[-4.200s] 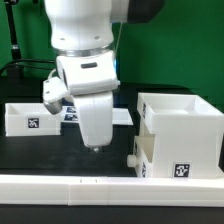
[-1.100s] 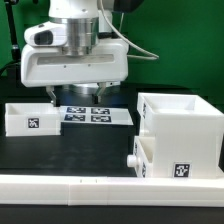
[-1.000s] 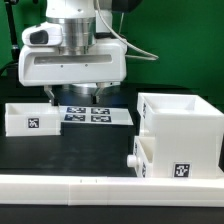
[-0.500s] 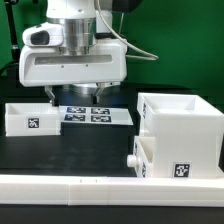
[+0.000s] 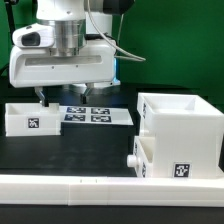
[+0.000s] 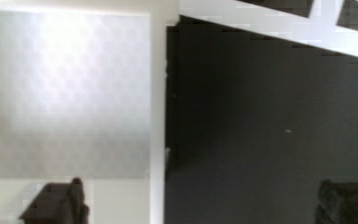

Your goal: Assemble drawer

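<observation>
The drawer housing (image 5: 187,122), a white open box with a tag, stands at the exterior view's right. One tray (image 5: 150,158) sits partly pushed into its lower slot, with the round knob (image 5: 131,160) sticking out. The second tray (image 5: 28,118) lies loose at the exterior view's left and fills one side of the wrist view (image 6: 69,95). My gripper (image 5: 60,95) hangs above that tray's inner end, open wide and empty. In the wrist view the gripper (image 6: 199,203) straddles the tray's side wall (image 6: 163,100). One finger (image 6: 55,200) is over the tray and the other is over the black table.
The marker board (image 5: 98,115) lies flat behind the middle of the table, between the loose tray and the housing. A long low white rail (image 5: 90,186) runs along the front edge. Green backdrop and cables are behind the arm.
Over the last half second the gripper has shifted toward the exterior view's left, over the loose tray. Four seconds ago it hung low over the table's middle. The drawer's parts have not moved.
</observation>
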`<action>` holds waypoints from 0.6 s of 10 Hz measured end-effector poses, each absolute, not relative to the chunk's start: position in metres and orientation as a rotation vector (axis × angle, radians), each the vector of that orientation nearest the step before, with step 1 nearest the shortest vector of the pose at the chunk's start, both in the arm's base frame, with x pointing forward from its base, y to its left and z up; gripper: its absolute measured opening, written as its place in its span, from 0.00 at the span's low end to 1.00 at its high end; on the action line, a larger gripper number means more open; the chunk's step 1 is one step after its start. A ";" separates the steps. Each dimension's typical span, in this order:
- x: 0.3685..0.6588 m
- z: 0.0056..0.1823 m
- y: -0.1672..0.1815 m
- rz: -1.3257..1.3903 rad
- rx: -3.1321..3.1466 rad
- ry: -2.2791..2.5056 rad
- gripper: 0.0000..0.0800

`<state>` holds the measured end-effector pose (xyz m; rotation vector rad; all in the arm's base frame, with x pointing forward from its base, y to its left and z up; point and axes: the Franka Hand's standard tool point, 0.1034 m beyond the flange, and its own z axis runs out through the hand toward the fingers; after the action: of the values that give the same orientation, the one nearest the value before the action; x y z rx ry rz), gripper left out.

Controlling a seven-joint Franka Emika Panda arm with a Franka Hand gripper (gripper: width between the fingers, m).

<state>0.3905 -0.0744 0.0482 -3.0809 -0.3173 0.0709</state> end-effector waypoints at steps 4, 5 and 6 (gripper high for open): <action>0.370 0.027 -0.086 0.038 -3.097 -0.300 0.81; 0.366 0.019 -0.087 0.047 -3.095 -0.305 0.81; 0.363 0.014 -0.088 0.058 -3.091 -0.310 0.81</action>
<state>0.3629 -0.0879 0.0137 -3.0912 -0.3105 0.0581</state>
